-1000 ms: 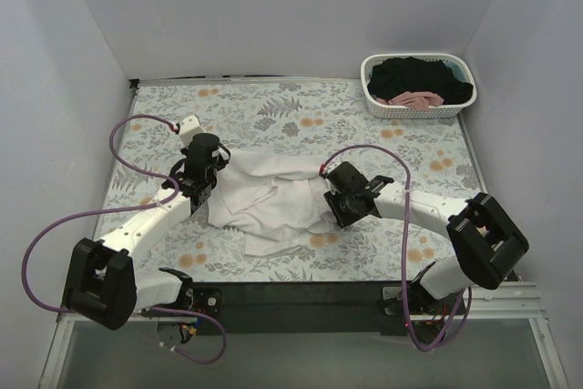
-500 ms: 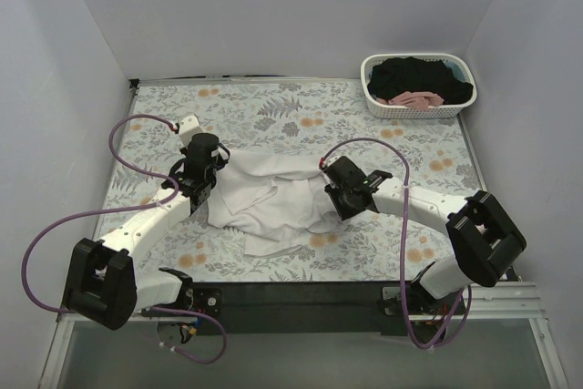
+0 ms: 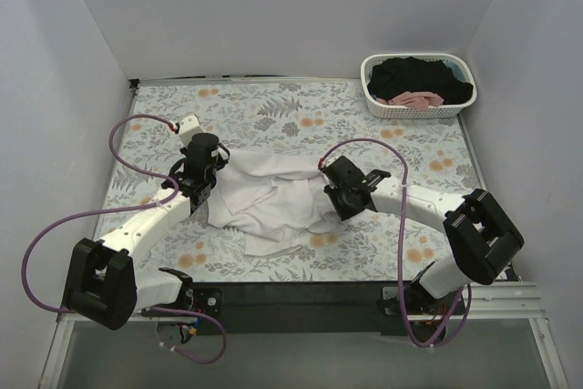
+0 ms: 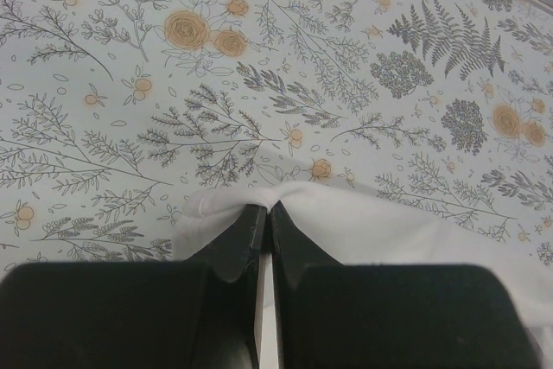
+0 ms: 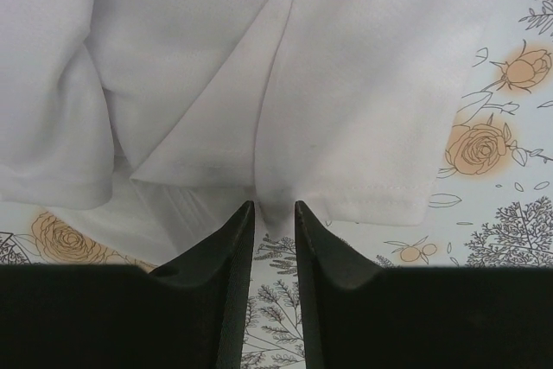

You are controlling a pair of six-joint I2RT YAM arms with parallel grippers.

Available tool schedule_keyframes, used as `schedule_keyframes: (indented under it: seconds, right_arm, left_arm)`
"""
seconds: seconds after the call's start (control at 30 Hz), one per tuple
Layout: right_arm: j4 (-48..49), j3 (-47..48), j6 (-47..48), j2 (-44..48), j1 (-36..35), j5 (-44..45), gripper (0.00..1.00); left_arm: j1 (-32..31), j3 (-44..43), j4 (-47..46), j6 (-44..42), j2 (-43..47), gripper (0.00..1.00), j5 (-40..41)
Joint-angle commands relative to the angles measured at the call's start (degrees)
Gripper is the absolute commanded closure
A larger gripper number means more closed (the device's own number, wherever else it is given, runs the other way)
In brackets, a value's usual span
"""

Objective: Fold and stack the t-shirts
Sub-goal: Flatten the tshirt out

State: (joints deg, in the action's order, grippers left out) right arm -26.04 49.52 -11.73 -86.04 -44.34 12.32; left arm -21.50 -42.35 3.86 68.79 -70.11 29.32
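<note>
Plainly, the left gripper (image 4: 266, 211) is clamped on an edge of the white t-shirt (image 4: 371, 231), with only a small peak of cloth showing just ahead of its tips. That bite looks thin, so a firm pull could slide the cloth out. Between the two grippers the shirt lies crumpled in overlapping layers on the tablecloth (image 4: 259, 58), and an uneven lift would likely drag those creases along. The right gripper (image 5: 275, 212) has its jaws narrowly apart astride a pucker of hem. I cannot tell whether it bites; it may catch two layers, or nip the tablecloth beneath. Well beyond it, the black shirt (image 3: 414, 73) and pink shirt (image 3: 412, 99) wait in the basket (image 3: 375, 102).
</note>
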Motion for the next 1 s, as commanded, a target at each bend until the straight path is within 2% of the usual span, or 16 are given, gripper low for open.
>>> schedule_keyframes:
  seconds: [0.0,0.07,0.23,0.37,0.5,0.6,0.8,0.93,0.97]
  right_arm:
    - [0.0,0.9,0.7,-0.7,-0.2,-1.8,0.69]
    - [-0.1,0.5,0.8,-1.0,-0.2,-1.2,0.69]
    - [-0.3,0.3,1.3,-0.6,-0.2,1.4,0.82]
    - [-1.6,1.1,1.4,1.2,-0.3,6.8,0.99]
    - [-3.4,3.0,1.5,4.4,0.0,13.9,0.99]
    - [-3.8,5.3,1.7,6.8,0.9,18.8,0.99]
    - [-3.7,8.9,3.5,7.1,4.6,20.3,0.99]
    - [-3.4,9.7,3.9,6.9,5.1,18.1,0.99]
    - [-3.3,9.4,3.9,7.1,5.1,17.4,0.99]
  left_arm:
    - [0.3,-0.2,-1.0,-0.6,-0.3,1.0,0.4]
    - [0.3,-0.2,-0.8,-0.6,-0.4,1.0,0.4]
    - [0.3,-0.1,-0.8,-0.8,-0.5,1.0,0.6]
    - [0.3,-0.1,-1.0,-1.0,-0.9,1.0,1.3]
    - [0.8,-1.1,-1.3,-0.8,-3.1,1.0,0.2]
    - [1.9,-4.8,-0.8,-0.6,-7.1,1.0,-1.2]
    - [4.3,-17.7,0.7,-1.6,-18.6,0.98,-2.9]
    - [4.4,-20.0,3.8,0.2,-19.3,0.75,-5.7]
    - [4.4,-19.4,5.0,0.7,-18.2,0.66,-6.4]
